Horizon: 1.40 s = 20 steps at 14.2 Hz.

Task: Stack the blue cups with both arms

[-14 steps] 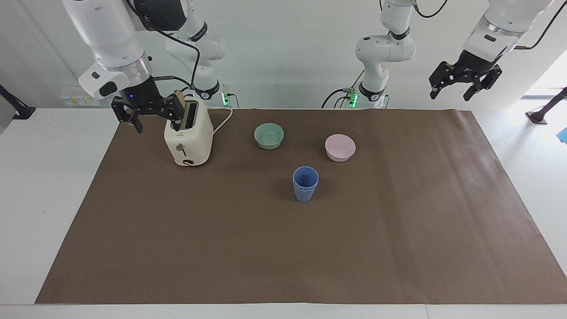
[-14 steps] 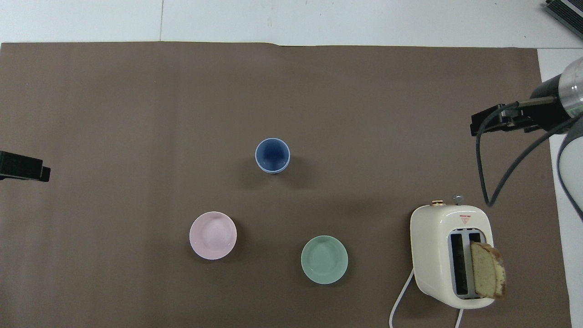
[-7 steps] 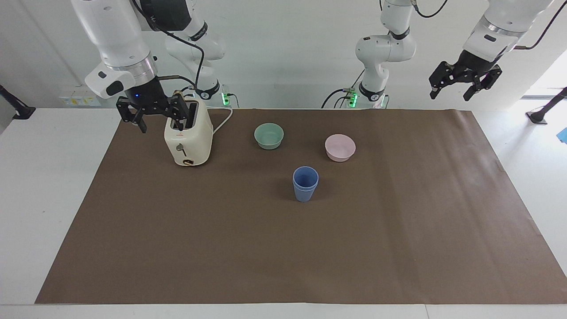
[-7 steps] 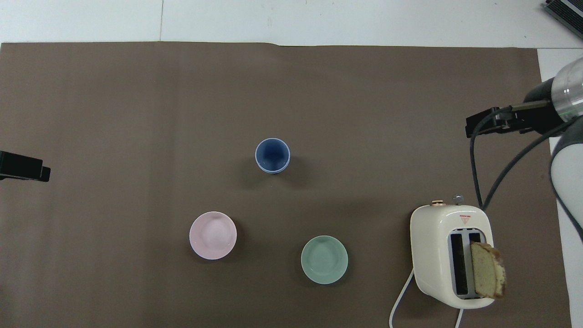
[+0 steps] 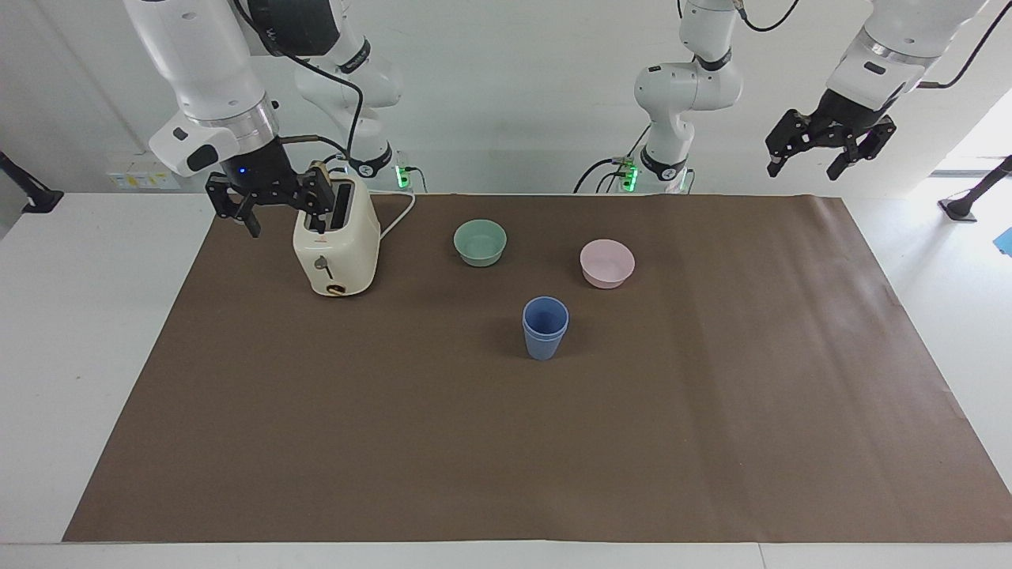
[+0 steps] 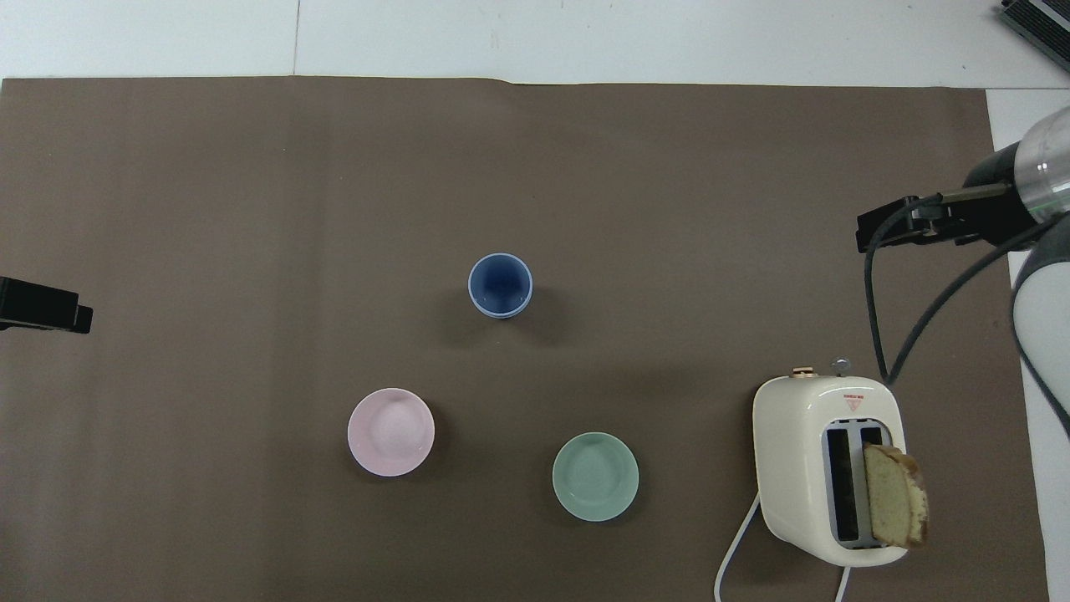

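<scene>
Both claws hang apart and hold nothing in the facing view: right claw [image 5: 269, 207] beside the toaster [image 5: 336, 249], left claw [image 5: 830, 150] over the brown mat's [image 5: 711, 411] corner. Nested blue cups [image 5: 545, 327] stand mid-bench, farther from the robots than the green bowl [image 5: 480, 242] and pink bowl [image 5: 606, 262]. From overhead, one periwinkle rim sits inside another (nothing crowds them); bread [image 6: 896, 505] juts from the toaster.
</scene>
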Each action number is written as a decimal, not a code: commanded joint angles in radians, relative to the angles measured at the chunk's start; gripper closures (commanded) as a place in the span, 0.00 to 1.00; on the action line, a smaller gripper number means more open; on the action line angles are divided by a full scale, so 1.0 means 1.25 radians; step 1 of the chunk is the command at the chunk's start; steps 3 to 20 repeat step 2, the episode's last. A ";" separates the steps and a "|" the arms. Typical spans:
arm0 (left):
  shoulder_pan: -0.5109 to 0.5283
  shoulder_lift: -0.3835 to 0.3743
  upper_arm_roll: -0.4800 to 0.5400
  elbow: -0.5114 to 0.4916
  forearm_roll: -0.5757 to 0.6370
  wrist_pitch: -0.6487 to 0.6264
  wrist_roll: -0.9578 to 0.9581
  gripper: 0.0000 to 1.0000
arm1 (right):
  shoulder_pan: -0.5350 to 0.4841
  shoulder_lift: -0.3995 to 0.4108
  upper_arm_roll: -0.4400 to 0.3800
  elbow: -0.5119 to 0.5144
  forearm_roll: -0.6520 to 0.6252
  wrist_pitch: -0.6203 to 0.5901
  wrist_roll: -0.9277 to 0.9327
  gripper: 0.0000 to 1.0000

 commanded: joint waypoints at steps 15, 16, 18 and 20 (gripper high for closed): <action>0.007 -0.007 -0.003 -0.003 0.003 -0.007 -0.006 0.00 | -0.012 -0.019 0.005 -0.028 0.002 0.019 -0.011 0.00; 0.007 -0.007 -0.003 -0.003 0.003 -0.007 -0.006 0.00 | -0.012 -0.019 0.005 -0.028 0.002 0.019 -0.011 0.00; 0.007 -0.007 -0.003 -0.003 0.003 -0.007 -0.006 0.00 | -0.012 -0.019 0.005 -0.028 0.002 0.019 -0.011 0.00; 0.007 -0.007 -0.003 -0.003 0.003 -0.007 -0.006 0.00 | -0.012 -0.019 0.005 -0.028 0.002 0.019 -0.011 0.00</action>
